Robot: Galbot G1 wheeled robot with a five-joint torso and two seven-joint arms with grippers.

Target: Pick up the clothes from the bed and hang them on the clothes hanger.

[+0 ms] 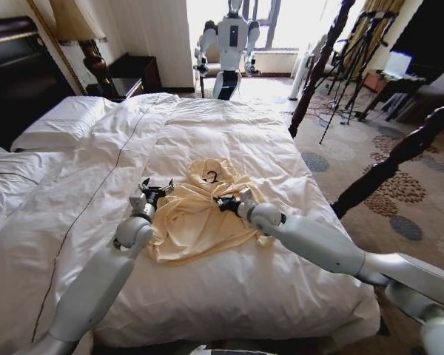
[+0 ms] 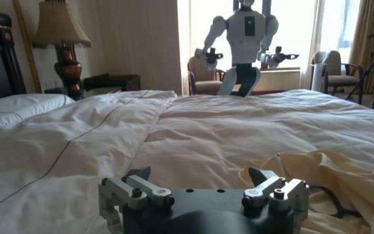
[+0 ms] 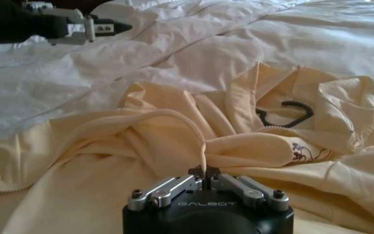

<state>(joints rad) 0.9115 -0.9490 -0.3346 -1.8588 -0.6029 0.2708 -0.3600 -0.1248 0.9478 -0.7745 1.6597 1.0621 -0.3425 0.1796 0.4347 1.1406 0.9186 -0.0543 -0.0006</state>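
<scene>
The one word that can be read is "GALBOT", on the black body of the right gripper (image 3: 204, 171).

At the left, a headboard (image 1: 15, 74), a lamp (image 2: 60, 29) and pillows (image 1: 59, 122) stand at the head of the bed (image 1: 229, 137), whose white duvet is creased. The left gripper (image 1: 154, 190) hovers over the duvet just beside the shirt's left edge, its jaws spread with nothing between them. The yellow shirt (image 1: 189, 222) lies crumpled in the middle of the bed, with the black hook of the hanger (image 1: 212, 177) poking out near its far end. The right gripper (image 1: 223, 204) rests on the shirt, jaws pressed together on a thin fold of it. Right of the bed are dark posts (image 1: 320, 63), patterned carpet (image 1: 399, 185) and tripods (image 1: 355, 55). Another white robot (image 1: 229, 44) stands beyond the bed by bright windows.
</scene>
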